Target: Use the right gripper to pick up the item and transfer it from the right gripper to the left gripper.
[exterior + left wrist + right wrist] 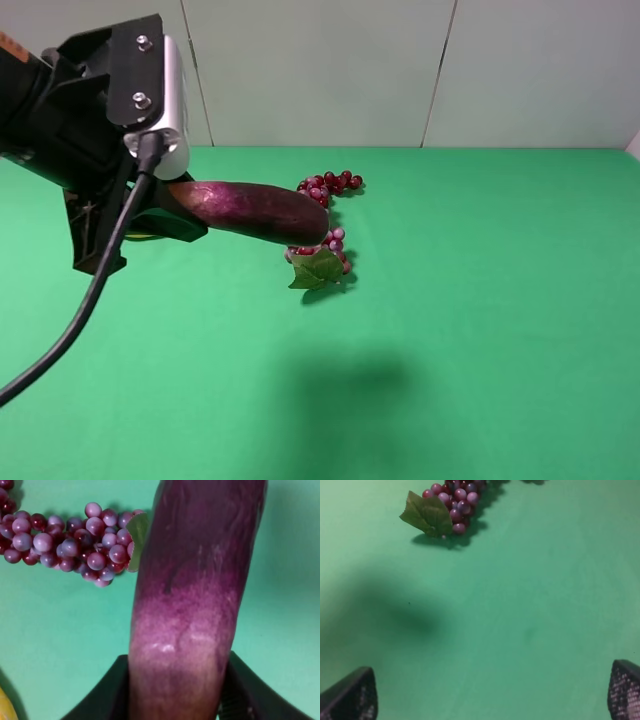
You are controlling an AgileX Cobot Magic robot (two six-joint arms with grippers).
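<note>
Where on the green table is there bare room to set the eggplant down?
Bare: the whole right half beyond the grape bunch, and the front strip nearer than its leaf. Crowded: centre-left, where the left gripper holds the eggplant by that bunch.

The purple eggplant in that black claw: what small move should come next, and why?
Probably lower it towards the table: the glossy dark purple eggplant is clamped in the left gripper above the green table, while the right gripper is open and empty, so the handover looks done.

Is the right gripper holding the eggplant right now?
No, the right gripper is open with only the green table showing between its fingers; the eggplant is clamped in the left gripper.
</note>
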